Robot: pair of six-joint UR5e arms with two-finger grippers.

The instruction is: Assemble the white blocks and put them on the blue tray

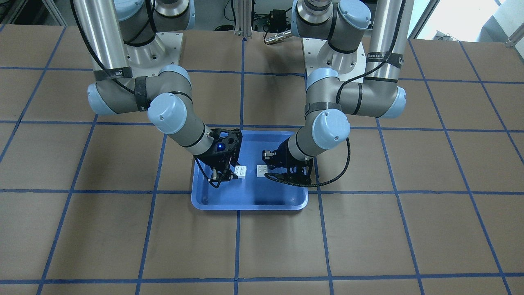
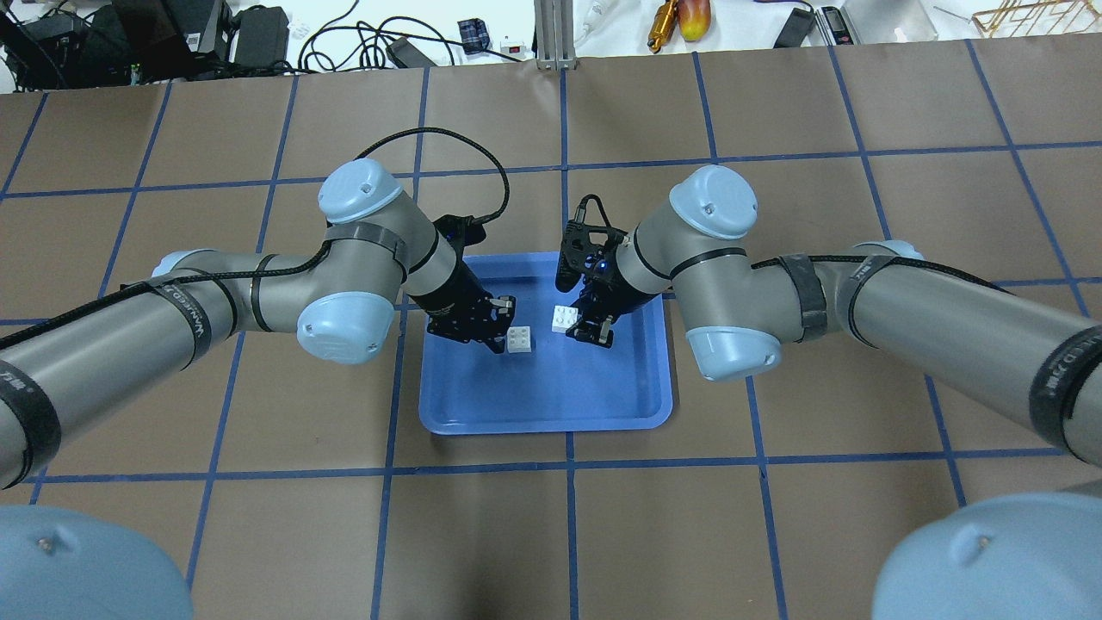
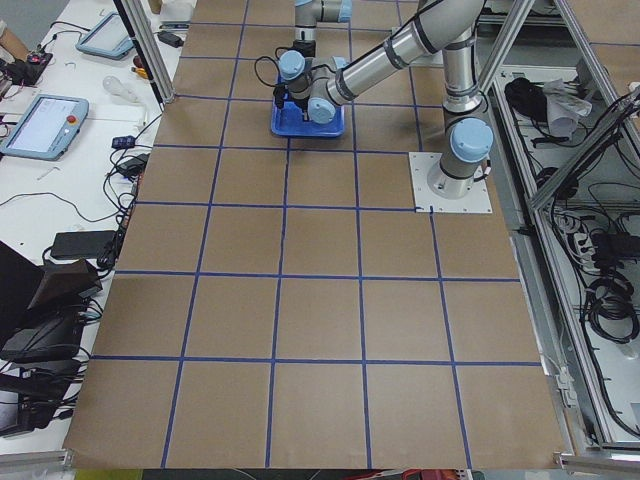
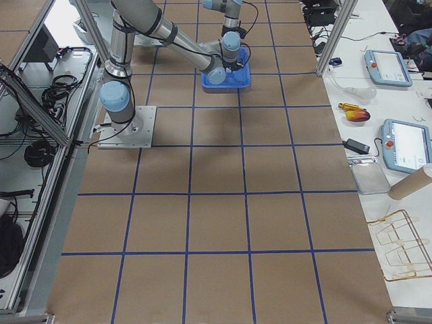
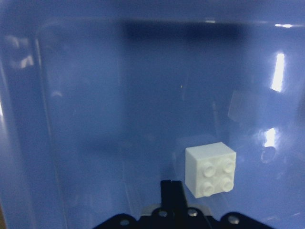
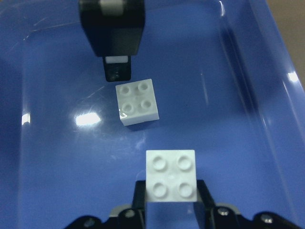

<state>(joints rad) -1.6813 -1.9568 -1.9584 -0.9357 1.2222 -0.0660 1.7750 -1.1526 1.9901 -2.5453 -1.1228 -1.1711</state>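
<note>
Right wrist-mounted view is taken first: the right gripper (image 6: pixel 171 196) is seen closed on the held white block (image 6: pixel 171 176), which is clamped by its two side faces between the fingers (image 6: pixel 204 194), studs turned toward the camera. Ahead of those fingers, and offset a little to the left, the loose white block (image 6: pixel 137 101) is found lying studs-up on the floor of the blue tray (image 6: pixel 248 71). The two blocks are near each other but clearly apart, with a strip of bare tray showing between them. Both are square, so no long axis has to be matched; only their edges must be squared up, and the loose block is turned slightly relative to the held one.

Just beyond the loose block's far edge the tip of the left gripper (image 6: pixel 116 67) is seen. Its fingers appear pressed together on nothing, since only one dark tip shows in the left wrist view. Whether that tip touches the block cannot be told.

Seen from overhead, the loose block lies left of and slightly nearer than the held one. The joining move is therefore judged to fall to the right arm: the held block carried forward and leftward over the loose block's studs, then pressed down.
</note>
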